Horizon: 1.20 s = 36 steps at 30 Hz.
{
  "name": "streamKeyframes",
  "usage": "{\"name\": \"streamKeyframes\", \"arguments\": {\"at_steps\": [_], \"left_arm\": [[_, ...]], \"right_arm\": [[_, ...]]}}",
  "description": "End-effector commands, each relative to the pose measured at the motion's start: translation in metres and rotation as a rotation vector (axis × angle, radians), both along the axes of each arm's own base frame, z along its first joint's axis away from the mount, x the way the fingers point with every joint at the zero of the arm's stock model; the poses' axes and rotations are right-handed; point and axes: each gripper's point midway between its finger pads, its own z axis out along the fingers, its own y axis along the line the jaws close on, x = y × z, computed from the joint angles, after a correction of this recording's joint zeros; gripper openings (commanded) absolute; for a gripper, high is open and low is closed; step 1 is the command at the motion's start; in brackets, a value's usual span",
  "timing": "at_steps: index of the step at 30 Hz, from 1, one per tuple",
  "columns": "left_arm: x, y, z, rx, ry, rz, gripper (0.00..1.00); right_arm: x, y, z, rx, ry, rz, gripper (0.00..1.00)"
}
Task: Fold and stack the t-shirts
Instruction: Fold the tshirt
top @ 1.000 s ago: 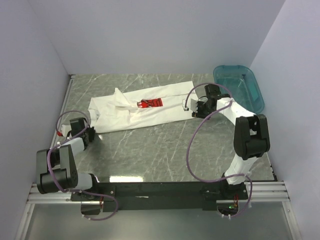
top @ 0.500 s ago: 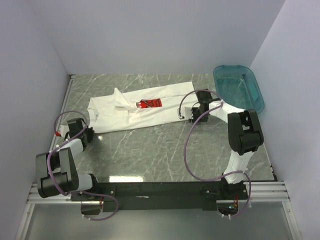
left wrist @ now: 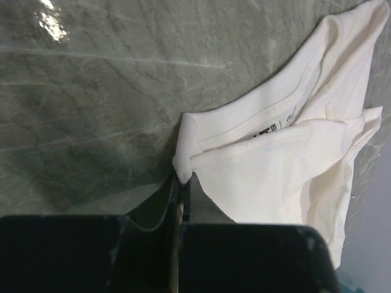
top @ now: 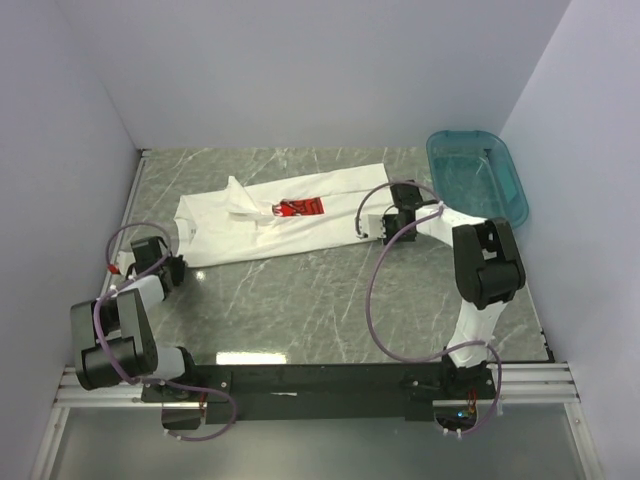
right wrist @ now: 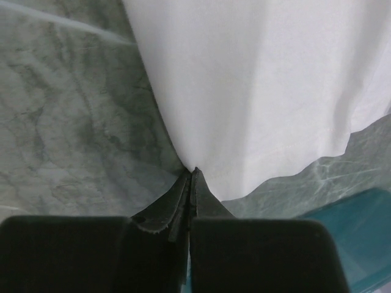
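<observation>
One t-shirt, white with red print, spread across upper centre of bench. Left pincer clamped on its lower-left corner, right pincer clamped on right hem. Step: grasp; next move probably calls for releasing both corners

Top view: a white t-shirt lies on the counter. On the chest of the t-shirt is a red print with pale marks inside it. At this size the marks do not resolve into letters, so no word or brand can be read.

Left wrist view: just inside the collar of the t-shirt is a small white neck label carrying a few dark printed characters. They are blurred, and no letter or number can be made out.

No legible text, number or sign appears in any of the three views.
</observation>
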Motion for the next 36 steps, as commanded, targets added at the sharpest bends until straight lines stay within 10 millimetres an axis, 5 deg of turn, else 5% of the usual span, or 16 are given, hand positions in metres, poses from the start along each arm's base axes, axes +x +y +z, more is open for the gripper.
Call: {"name": "streamKeyframes", "arguments": {"at_steps": [1,11,18,21,23,24,25,26,28,29,30,32,36], "left_arm": [[0.009,0.014,0.006,0.014,-0.017,0.026,0.01],[0.031,0.022,0.011,0.018,-0.008,-0.001,0.01],[0.048,0.025,0.007,0.022,0.015,-0.046,0.01],[0.051,0.023,0.005,0.016,0.024,-0.066,0.01],[0.056,0.018,0.012,0.004,-0.003,-0.103,0.01],[0.058,0.015,0.017,0.011,-0.013,-0.139,0.01],[0.06,0.013,0.022,0.006,-0.028,-0.156,0.01],[0.065,0.01,0.039,0.007,-0.074,-0.179,0.04],[0.072,0.01,0.063,0.036,-0.133,-0.2,0.25],[0.073,0.008,0.081,0.059,-0.168,-0.22,0.47],[0.074,0.009,0.092,0.076,-0.184,-0.228,0.56],[0.077,0.011,0.124,0.137,-0.237,-0.259,0.63],[0.064,0.005,0.155,0.202,-0.267,-0.308,0.77]], "right_arm": [[-0.037,-0.016,-0.011,-0.056,0.091,-0.015,0.0],[-0.125,-0.031,0.001,-0.053,0.157,-0.016,0.0],[-0.185,-0.012,0.003,-0.023,0.194,-0.003,0.0],[-0.195,-0.003,0.007,0.018,0.196,-0.014,0.01],[-0.196,0.003,0.012,0.05,0.197,-0.029,0.09],[-0.19,0.008,0.019,0.08,0.184,-0.076,0.3],[-0.187,0.01,0.023,0.092,0.185,-0.098,0.37],[-0.178,0.017,0.036,0.123,0.174,-0.108,0.4],[-0.174,0.026,0.05,0.174,0.178,-0.153,0.46],[-0.164,0.039,0.069,0.24,0.161,-0.168,0.49],[-0.16,0.046,0.078,0.276,0.162,-0.175,0.5],[-0.152,0.069,0.106,0.372,0.184,-0.188,0.53],[-0.145,0.12,0.131,0.488,0.292,-0.195,0.54]]}}
